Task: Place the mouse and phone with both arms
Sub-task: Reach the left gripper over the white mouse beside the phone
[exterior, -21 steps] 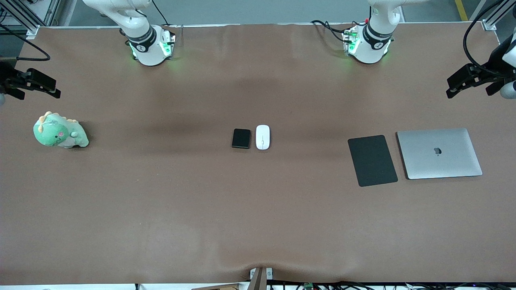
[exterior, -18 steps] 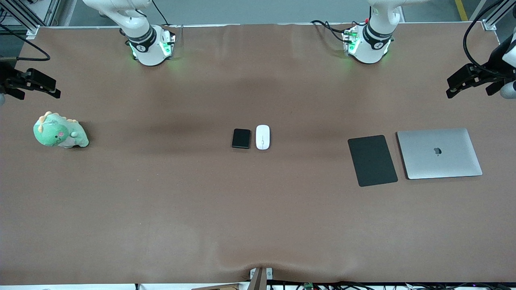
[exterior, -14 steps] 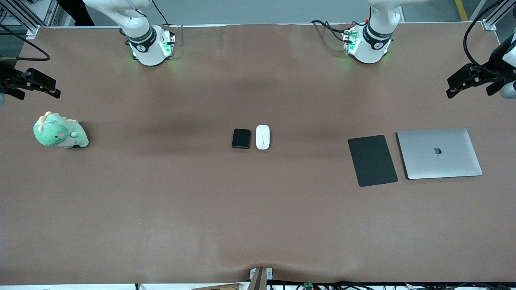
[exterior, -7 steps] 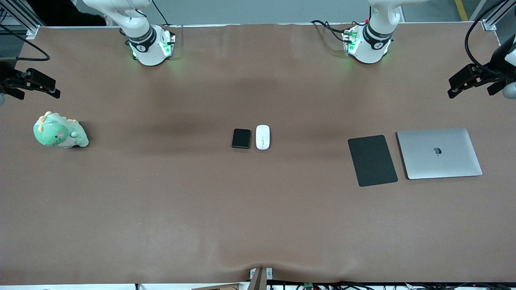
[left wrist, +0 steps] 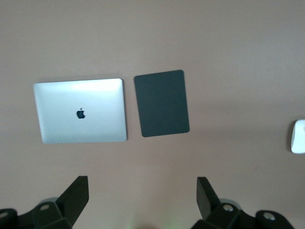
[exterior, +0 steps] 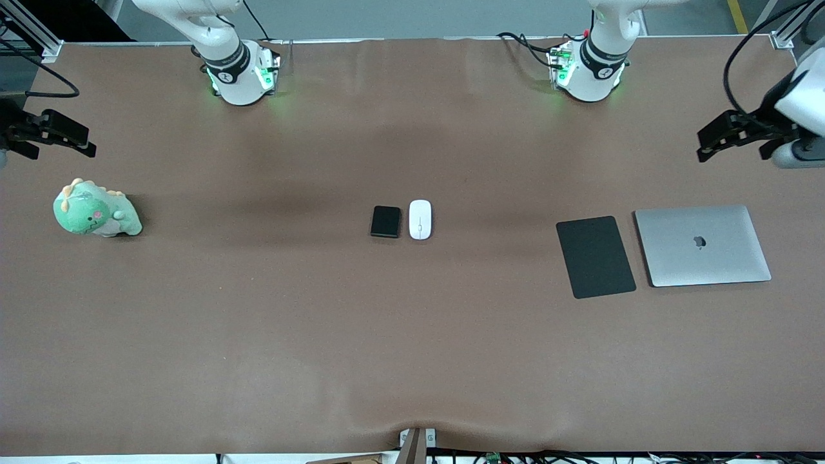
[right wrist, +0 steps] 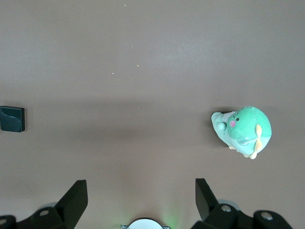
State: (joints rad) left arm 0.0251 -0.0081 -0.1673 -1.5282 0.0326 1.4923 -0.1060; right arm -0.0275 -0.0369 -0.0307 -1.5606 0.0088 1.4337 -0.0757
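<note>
The white mouse (exterior: 420, 219) and the black phone (exterior: 385, 222) lie side by side at the middle of the table, the mouse toward the left arm's end. My left gripper (exterior: 709, 145) hangs open and empty over the left arm's end of the table; its wrist view (left wrist: 142, 195) shows the mouse (left wrist: 299, 136) at the picture's edge. My right gripper (exterior: 80, 143) hangs open and empty over the right arm's end; its wrist view (right wrist: 141, 195) shows the phone (right wrist: 12, 119) at the edge.
A flat black mouse pad (exterior: 595, 256) and a closed silver laptop (exterior: 702, 245) lie side by side toward the left arm's end. They also show in the left wrist view, the pad (left wrist: 162, 103) and the laptop (left wrist: 81, 110). A green plush dinosaur (exterior: 97, 212) sits toward the right arm's end.
My left gripper has shifted a little toward the table's middle. The right arm, the mouse and the phone have not moved.
</note>
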